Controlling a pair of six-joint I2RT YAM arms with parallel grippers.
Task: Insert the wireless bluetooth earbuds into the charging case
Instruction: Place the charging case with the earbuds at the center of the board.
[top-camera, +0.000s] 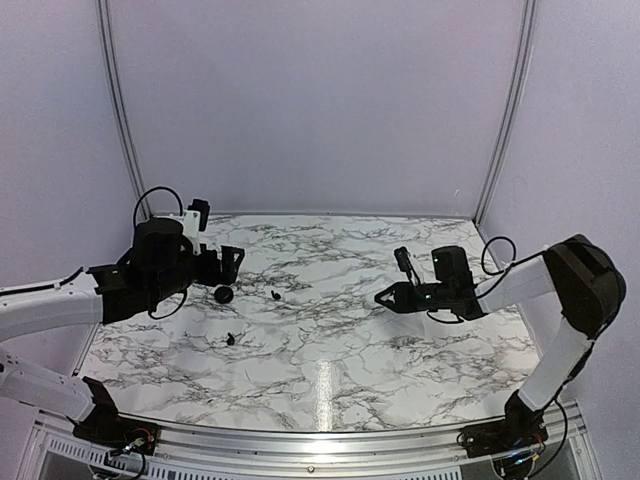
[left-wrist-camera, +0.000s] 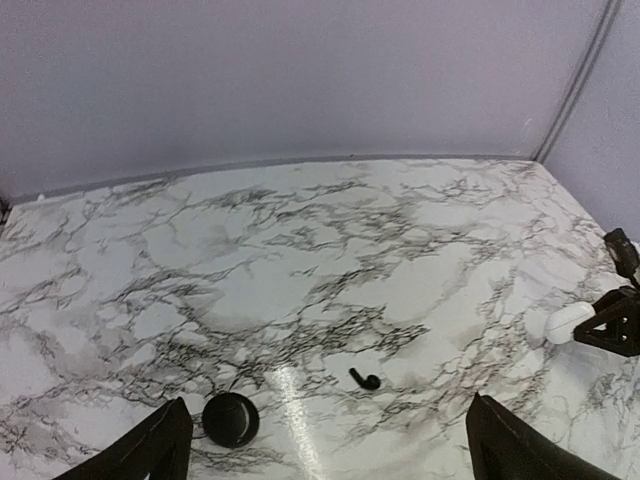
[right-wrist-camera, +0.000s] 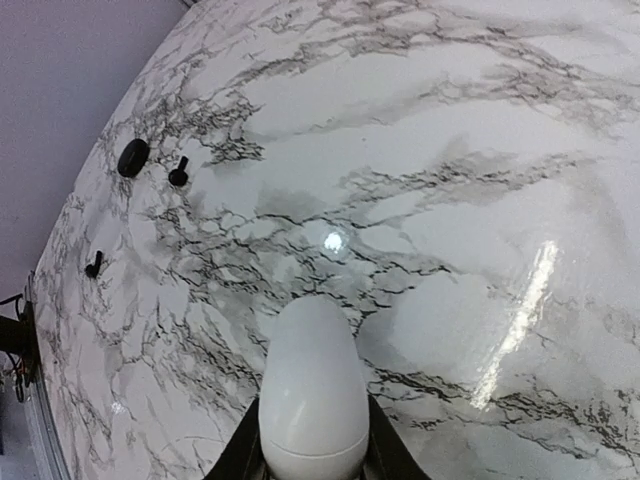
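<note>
Seen from left to right: my left claw (top-camera: 229, 264) hangs over the far-left part of the marble worktop (top-camera: 340, 365), its two fingers (left-wrist-camera: 150, 450) spread wide apart with nothing between them. Just in front of it, the round black charging case (top-camera: 224, 294) sits flat on the worktop. A black earbud (top-camera: 275, 295) lies near the case on its right, not touching it, its stem resting on the surface. A second black earbud (top-camera: 232, 337) lies nearer my bases, well apart from the first and from the case.

Across a broad bare stretch of marble, my right claw (right-wrist-camera: 312, 440) reaches in from the right side, pointing toward the left. It is clamped on a white charging case (right-wrist-camera: 310, 370), a smooth egg-shaped shell gripped on both sides near its near end, with the rounded far end sticking out past my fingertips. Whether the white shell touches the worktop I cannot tell. Both black earbuds lie outside either case.
</note>
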